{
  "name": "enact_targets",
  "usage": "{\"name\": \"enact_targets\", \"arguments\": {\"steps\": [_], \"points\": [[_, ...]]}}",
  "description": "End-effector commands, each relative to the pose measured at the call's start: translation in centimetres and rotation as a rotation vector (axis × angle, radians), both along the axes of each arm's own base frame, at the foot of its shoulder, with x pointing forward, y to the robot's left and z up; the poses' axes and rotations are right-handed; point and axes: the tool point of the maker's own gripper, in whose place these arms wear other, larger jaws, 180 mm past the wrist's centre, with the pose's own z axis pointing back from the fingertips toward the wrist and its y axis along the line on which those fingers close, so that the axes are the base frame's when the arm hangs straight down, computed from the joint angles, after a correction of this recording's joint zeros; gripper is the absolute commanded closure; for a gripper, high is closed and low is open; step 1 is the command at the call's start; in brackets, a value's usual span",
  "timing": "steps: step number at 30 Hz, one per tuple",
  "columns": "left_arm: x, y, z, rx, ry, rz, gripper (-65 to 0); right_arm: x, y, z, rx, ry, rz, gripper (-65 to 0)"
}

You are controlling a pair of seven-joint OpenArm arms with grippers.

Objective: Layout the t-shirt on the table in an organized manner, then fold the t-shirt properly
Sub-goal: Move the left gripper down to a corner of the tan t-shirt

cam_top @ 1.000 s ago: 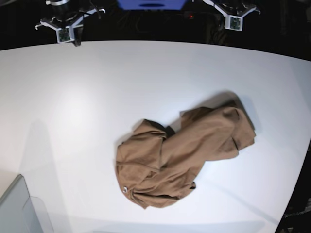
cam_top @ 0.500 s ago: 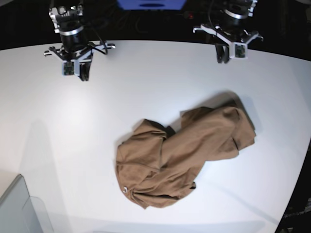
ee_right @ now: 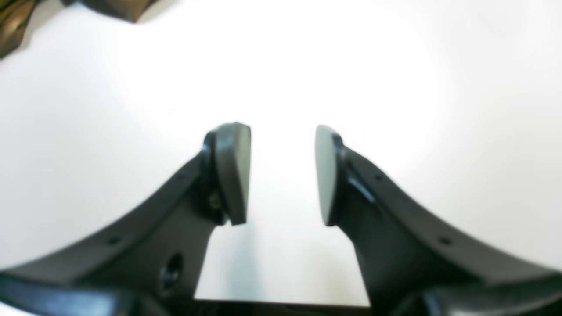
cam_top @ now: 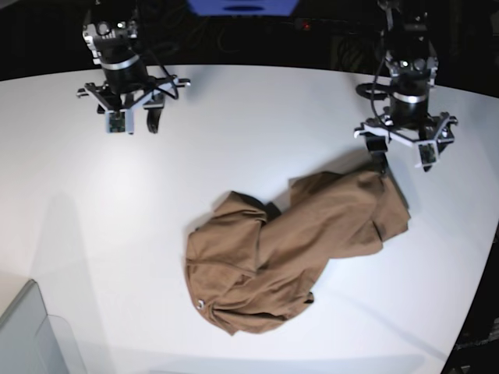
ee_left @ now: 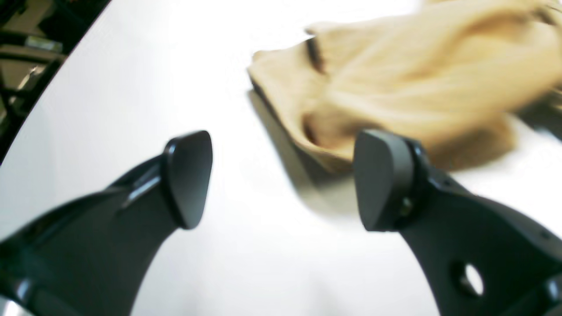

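Crumpled tan-brown cotton t-shirt lay unspread just ahead of the wide-open left gripper; right gripper, partly open, empty; folding all remained.

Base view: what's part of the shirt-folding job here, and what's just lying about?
Job:
- t-shirt, crumpled
- table
- left gripper, open
- right gripper, open

Lying about:
- grey bin, near corner
- blue object, far edge

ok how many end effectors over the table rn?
2. The left end effector sits above the far-right edge of the crumpled t-shirt, open. The right end effector hangs over bare table at the far left, open, well clear of the shirt.
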Motion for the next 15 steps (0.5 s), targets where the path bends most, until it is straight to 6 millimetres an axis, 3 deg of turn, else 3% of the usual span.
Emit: {"name": "enact_targets", "arguments": {"steps": [1, 5, 15], "points": [[1.0, 0.5, 0.8, 0.001, -0.046, 0.021, -48.6, 0.4, 0.0, 0.8, -0.001, -0.032, 0.004, -27.3], [2.2, 2.1, -0.7, -0.033, -0.032, 0.094, -48.6, 0.5, 0.0, 0.4, -0.002, 0.003, 0.002, -28.2], [4.3, 3.0, -3.4, -0.200, -0.014, 0.140, -48.6, 0.5, -0.4, 0.1, -0.014, 0.027, 0.007, -28.1]]}}
